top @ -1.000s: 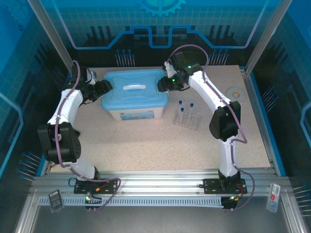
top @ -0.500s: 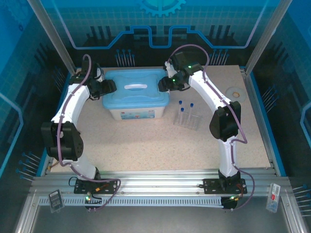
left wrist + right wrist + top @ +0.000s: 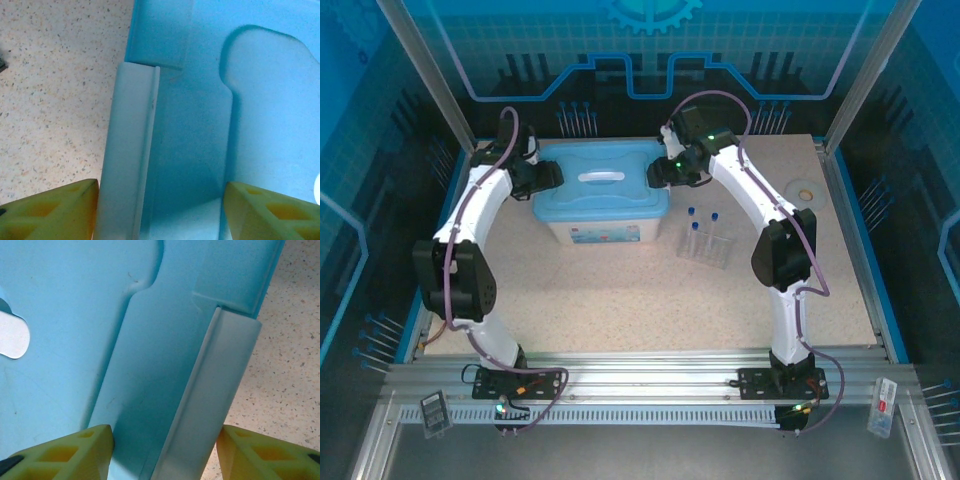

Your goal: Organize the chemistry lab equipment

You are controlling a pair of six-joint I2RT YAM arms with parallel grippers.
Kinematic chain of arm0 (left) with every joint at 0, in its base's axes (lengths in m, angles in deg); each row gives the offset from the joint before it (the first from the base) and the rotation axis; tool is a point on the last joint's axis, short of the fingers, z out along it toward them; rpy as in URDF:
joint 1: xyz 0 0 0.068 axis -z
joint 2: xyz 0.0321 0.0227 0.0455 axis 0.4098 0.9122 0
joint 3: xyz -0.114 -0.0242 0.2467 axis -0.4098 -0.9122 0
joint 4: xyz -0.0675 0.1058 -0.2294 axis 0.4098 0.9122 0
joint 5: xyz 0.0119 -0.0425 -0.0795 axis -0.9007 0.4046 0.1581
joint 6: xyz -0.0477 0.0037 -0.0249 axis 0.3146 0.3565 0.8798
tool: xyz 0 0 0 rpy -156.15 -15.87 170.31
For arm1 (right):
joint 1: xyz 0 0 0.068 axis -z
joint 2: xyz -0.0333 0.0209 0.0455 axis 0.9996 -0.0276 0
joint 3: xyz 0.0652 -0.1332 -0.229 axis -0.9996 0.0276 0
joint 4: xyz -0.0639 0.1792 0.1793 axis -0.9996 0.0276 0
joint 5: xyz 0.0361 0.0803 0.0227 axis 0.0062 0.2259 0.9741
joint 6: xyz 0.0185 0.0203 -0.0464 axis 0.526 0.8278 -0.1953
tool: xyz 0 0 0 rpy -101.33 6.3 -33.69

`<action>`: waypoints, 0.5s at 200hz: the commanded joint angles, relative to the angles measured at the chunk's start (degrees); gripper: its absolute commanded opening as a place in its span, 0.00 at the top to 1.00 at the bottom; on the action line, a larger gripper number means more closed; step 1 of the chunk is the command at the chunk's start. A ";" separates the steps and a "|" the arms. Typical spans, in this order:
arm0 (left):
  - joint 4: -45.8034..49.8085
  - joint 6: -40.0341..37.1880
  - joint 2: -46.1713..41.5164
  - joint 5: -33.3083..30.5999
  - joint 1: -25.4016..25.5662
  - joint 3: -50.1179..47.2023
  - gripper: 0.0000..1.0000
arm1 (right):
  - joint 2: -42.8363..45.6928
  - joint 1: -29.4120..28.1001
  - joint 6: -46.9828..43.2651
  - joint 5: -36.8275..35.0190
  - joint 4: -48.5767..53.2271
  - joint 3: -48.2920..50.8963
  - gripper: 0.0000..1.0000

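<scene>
While my left gripper [image 3: 160, 200] and right gripper [image 3: 165, 437] stand open astride the lid's [image 3: 570, 200] latches [image 3: 131, 150], that plastic looks stiff and slick. The tube rack [image 3: 705, 250] seems light, fragile: hold its walls.

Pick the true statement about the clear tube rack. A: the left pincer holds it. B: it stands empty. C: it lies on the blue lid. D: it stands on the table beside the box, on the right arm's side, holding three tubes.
D: the top view shows the tube rack on the table just right of the blue-lidded box, three blue-capped tubes upright in it.
</scene>
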 commanded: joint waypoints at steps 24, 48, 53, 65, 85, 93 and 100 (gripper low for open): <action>-0.78 1.14 5.05 8.11 4.36 3.12 0.34 | -0.76 -0.46 0.31 3.74 0.58 -2.45 0.42; 0.04 1.99 4.69 5.83 3.98 3.02 0.27 | -0.04 -0.09 0.66 3.03 0.43 -2.24 0.40; 0.08 2.14 4.40 5.50 3.77 2.90 0.25 | 0.44 0.04 0.75 2.89 0.25 -1.90 0.39; -0.20 2.73 3.46 5.03 2.97 2.53 0.22 | 1.34 0.60 0.94 2.94 -0.27 -1.10 0.35; -1.30 3.74 1.76 5.17 0.96 2.18 0.17 | 2.58 1.54 0.95 3.44 -0.56 -0.42 0.34; -1.32 3.85 1.52 5.11 0.13 2.59 0.14 | 2.85 1.83 0.90 3.61 -0.48 -0.49 0.34; -1.04 3.95 1.43 5.32 -0.63 3.27 0.13 | 3.03 2.18 0.95 3.74 -0.38 -0.63 0.34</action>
